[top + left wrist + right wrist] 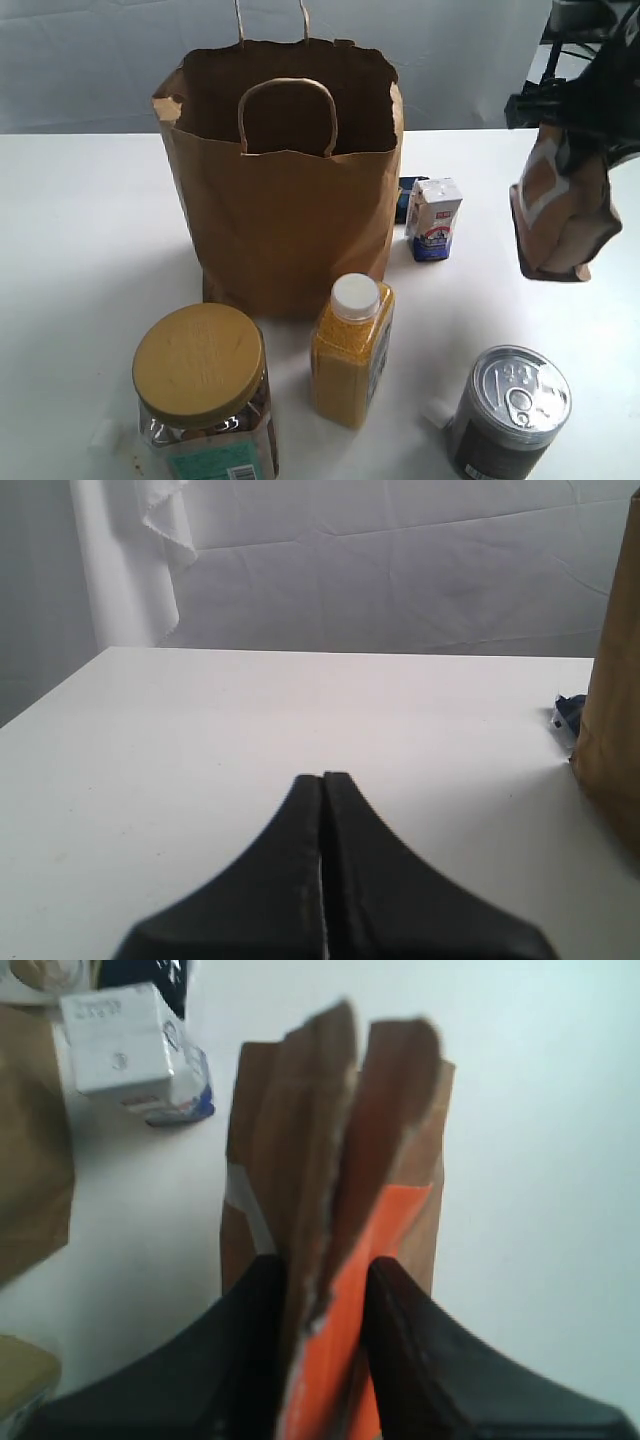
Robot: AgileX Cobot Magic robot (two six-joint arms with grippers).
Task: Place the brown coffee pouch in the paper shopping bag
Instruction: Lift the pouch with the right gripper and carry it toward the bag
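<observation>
The right gripper (322,1275) holds the brown coffee pouch (560,215) by its top edge: the two black fingers are pressed on both sides of the folded paper, and the orange-red patch shows between them. In the exterior view the pouch hangs at the far right, a little tilted, and its lower end seems to be off the worktop (80,250). It is well apart from the paper shopping bag (285,200) and still outside it.

The bag stands upright in the middle, at the back, with its mouth open and ragged and its loop handles up. Just beside the bag on its right stands a small white-and-blue carton (435,218), between the bag and the pouch, with a dark blue thing (408,195) partly hidden behind it.

In front of the bag there are three containers in a row: a jar (205,395) with a wide yellowish lid, a yellow bottle (352,350) with a white cap, and a grey can (508,412) with a pull-tab lid.

The left gripper (322,780) is low over the bare worktop, its fingers closed together with nothing between them. An edge of the bag is near it.
</observation>
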